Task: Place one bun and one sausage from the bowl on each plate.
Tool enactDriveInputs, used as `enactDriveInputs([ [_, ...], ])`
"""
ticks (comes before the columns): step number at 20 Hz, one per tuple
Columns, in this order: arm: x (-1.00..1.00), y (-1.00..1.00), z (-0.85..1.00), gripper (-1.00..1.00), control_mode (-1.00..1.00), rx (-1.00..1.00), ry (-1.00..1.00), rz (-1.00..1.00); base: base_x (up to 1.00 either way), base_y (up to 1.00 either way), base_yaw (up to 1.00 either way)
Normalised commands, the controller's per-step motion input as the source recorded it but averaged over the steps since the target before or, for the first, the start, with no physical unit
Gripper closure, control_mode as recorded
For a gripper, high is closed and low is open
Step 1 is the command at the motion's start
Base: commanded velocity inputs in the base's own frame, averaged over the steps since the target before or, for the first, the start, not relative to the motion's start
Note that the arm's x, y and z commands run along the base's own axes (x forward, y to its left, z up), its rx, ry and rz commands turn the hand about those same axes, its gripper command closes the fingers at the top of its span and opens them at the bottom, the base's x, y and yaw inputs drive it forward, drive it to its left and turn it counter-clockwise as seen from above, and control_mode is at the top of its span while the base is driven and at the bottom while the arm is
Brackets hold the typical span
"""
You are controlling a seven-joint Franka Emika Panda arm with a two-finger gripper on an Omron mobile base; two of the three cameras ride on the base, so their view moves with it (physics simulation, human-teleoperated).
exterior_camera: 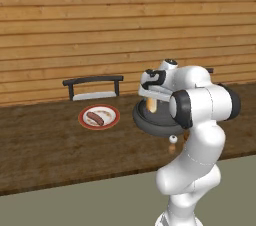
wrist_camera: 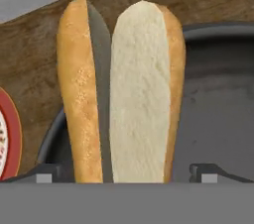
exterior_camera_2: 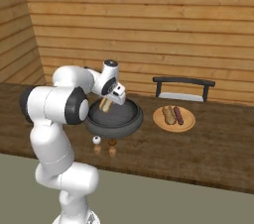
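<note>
My gripper (exterior_camera: 151, 101) hangs just above the dark bowl (exterior_camera: 144, 122), shut on a split bun (exterior_camera: 151, 108) that points down into it. The hand view looks straight at this bun (wrist_camera: 129, 94), between the fingertips (wrist_camera: 47, 173), with the bowl's grey inside (wrist_camera: 213, 114) behind it. Left of the bowl, a red-rimmed plate (exterior_camera: 111, 112) carries one sausage (exterior_camera: 95, 118); its rim (wrist_camera: 10, 139) also shows beside the bun. Right of the bowl (exterior_camera_2: 124, 119) lies a second plate (exterior_camera_2: 187, 125) with a bun (exterior_camera_2: 169, 114) and a sausage (exterior_camera_2: 178, 115). The held bun (exterior_camera_2: 104, 106) and gripper (exterior_camera_2: 106, 101) hide part of the bowl's inside.
Two small shakers (exterior_camera_2: 97, 143) (exterior_camera_2: 112, 146) stand on the wooden counter (exterior_camera_2: 208, 153) just in front of the bowl. A dark-backed chair stands at the counter's far side behind the left plate, and another chair (exterior_camera_2: 183, 89) behind the right plate.
</note>
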Motion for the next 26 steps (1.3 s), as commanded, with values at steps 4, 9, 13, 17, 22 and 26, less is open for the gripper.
enactDriveInputs([
  [4, 0.00, 0.08, -0.50, -1.00, -1.00, 0.01, -0.02, 0.00, 0.00, 0.00, 0.00],
  [9, 0.00, 0.16, -0.26, -1.00, -1.00, 0.00, 0.00, 0.00, 0.00, 0.00, 0.00],
  [13, 0.00, 0.11, -0.04, 1.00, -1.00, 0.00, 0.02, 0.00, 0.00, 0.00, 0.00],
  [17, 0.00, 0.03, 0.00, 1.00, -1.00, 0.00, 0.06, 0.00, 0.00, 0.00, 0.00],
  [22, -0.09, 0.00, 0.09, 1.00, -1.00, 0.00, 0.01, 0.00, 0.00, 0.00, 0.00],
  [26, -0.46, 0.24, 0.95, 1.00, -1.00, -0.05, -0.01, 0.03, 0.00, 0.00, 0.00],
])
